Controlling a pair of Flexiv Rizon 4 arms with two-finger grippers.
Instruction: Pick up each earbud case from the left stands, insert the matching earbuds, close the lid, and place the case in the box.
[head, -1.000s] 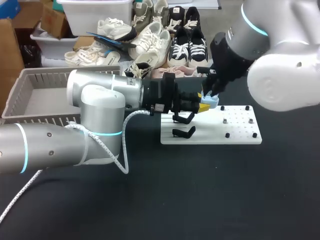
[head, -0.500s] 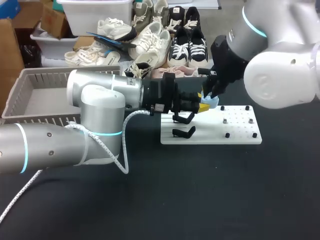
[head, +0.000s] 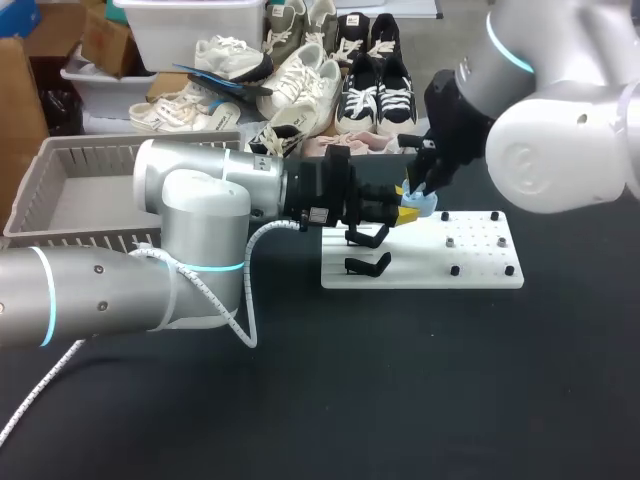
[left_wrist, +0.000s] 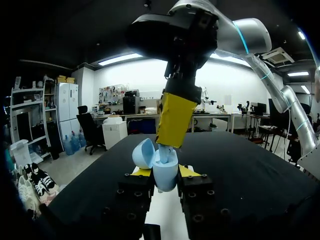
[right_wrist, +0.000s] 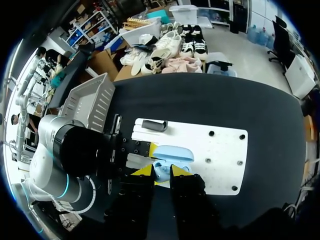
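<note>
1. Left arm. In the head view, the left gripper (head: 398, 211) extends level from the left side over the far-left portion of the flat white rectangular mounting board (head: 480, 255). In the left wrist view, you see it clamped on the light-blue plastic earbud case (left_wrist: 165, 172). Both yellow pads (left_wrist: 142, 172) press the case body from opposite sides.

2. Case. The case is held upright above the board, not on a stand. Its rounded lid (left_wrist: 144, 152) is hinged open and tilts away to one side.

3. Right arm. The right gripper (head: 421, 186) comes in from the upper right and points down at the open mouth of the case. In the right wrist view, the right gripper (right_wrist: 161, 171) sits directly over the case (right_wrist: 172, 152), with the left gripper (right_wrist: 131, 150) just beside it. The right gripper is nearly closed, holding something small at the mouth of the case.

4. Fixtures. Two black stands (head: 366, 237) sit on the left end of the board, with small black pegs (head: 455, 270) on its right end. The board rests on the black table (head: 400, 390).

5. Container. The grey slatted plastic basket (head: 60, 165) is at the far left, well apart from the case.
</note>
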